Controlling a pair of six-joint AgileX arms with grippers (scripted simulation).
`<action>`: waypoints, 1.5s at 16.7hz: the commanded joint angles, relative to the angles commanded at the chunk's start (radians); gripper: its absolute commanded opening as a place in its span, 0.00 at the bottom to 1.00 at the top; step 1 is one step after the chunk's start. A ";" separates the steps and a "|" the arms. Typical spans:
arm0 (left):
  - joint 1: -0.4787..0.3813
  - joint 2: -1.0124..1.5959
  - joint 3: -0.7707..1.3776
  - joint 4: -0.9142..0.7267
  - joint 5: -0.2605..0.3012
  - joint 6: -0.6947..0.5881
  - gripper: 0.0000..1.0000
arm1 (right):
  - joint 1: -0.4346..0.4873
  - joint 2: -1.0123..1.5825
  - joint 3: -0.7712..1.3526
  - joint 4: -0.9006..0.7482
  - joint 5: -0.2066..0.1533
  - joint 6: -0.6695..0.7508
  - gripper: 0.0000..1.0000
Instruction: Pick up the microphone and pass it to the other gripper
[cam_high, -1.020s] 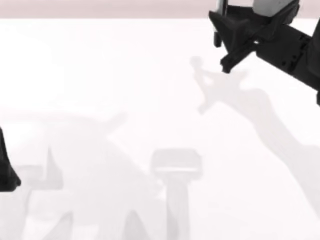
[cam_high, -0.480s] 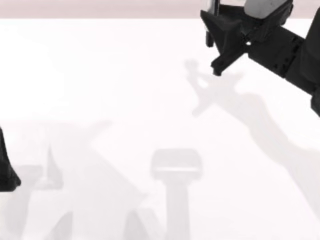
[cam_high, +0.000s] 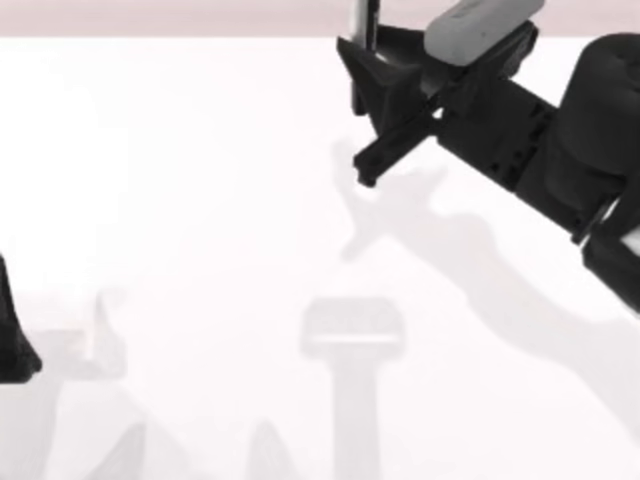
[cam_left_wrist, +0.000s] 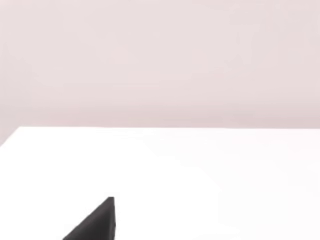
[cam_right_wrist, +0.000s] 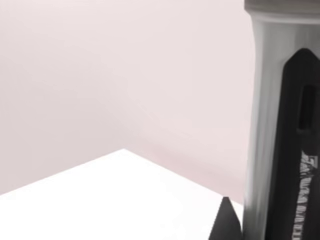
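My right gripper (cam_high: 368, 100) hangs above the far middle of the table, shut on the microphone (cam_high: 361, 22). Only a short grey piece of the microphone shows above the fingers at the top view's upper edge. In the right wrist view the microphone (cam_right_wrist: 280, 125) fills one side as a silver-grey shaft with a black panel, standing upright right beside one black fingertip (cam_right_wrist: 227, 222). My left gripper (cam_high: 14, 335) is parked at the table's left edge, far from the microphone. The left wrist view shows one of its fingertips (cam_left_wrist: 97, 224), well off to the side, with nothing near it.
The white table (cam_high: 200, 200) carries only the arms' grey shadows. Its far edge (cam_high: 200, 37) meets a pale pink wall. The bulky right arm (cam_high: 560, 150) reaches in from the upper right.
The right arm has carried the microphone leftward along the far edge, and now looks larger in the top view. The left gripper has stayed put.
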 joint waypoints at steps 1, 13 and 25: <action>0.000 0.000 0.000 0.000 0.000 0.000 1.00 | 0.000 0.000 0.000 0.000 0.000 0.000 0.00; -0.035 0.035 0.032 0.014 -0.013 0.000 1.00 | 0.000 0.000 0.000 0.000 0.000 0.000 0.00; -0.651 0.854 0.562 0.227 -0.260 0.009 1.00 | 0.000 0.000 0.000 0.000 0.000 0.000 0.00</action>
